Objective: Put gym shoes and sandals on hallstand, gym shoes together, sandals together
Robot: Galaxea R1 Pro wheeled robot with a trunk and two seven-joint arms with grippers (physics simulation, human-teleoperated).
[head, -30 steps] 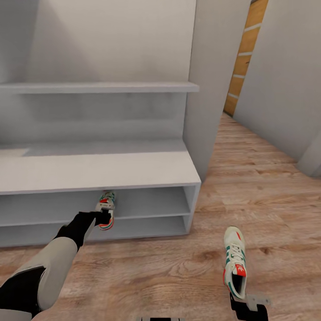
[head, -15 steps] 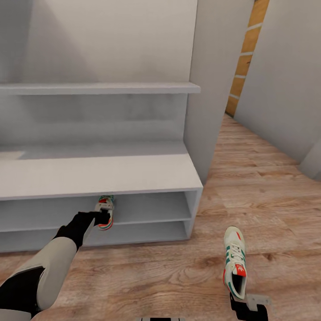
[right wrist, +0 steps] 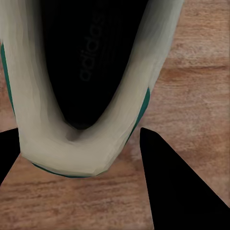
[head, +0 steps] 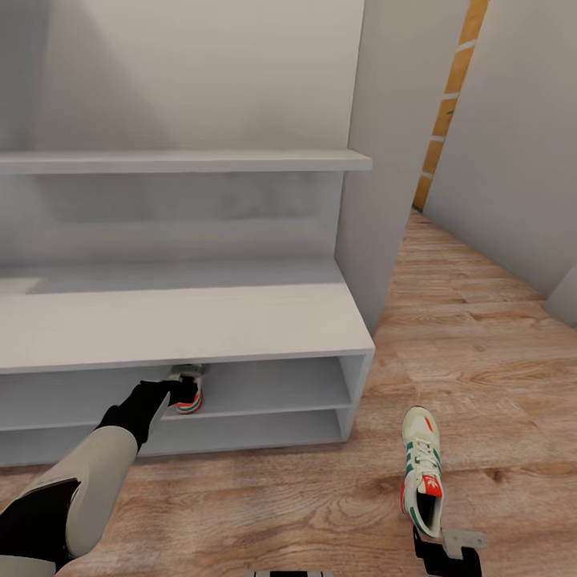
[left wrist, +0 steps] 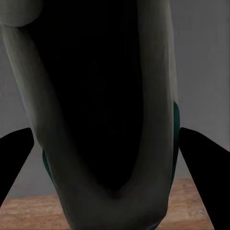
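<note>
Your left gripper [head: 186, 390] reached under the hallstand [head: 184, 320] bench, clamped on the heel of one gym shoe [head: 190, 387], which sat partway into the upper open shelf. The left wrist view showed that shoe's heel between the fingers [left wrist: 203, 158]. Your right gripper [head: 437, 538] gripped the heel of the second gym shoe [head: 421, 465], toe pointing away, over the corridor floor [head: 481, 361]; whether it touched the planks was unclear.

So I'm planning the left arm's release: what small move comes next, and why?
Probably ease the left gripper slightly deeper into the pale grey hallstand's upper open shelf, then open. The white green-striped gym shoe it holds looks only partly past the shelf's front edge, so it might tip out.
</note>
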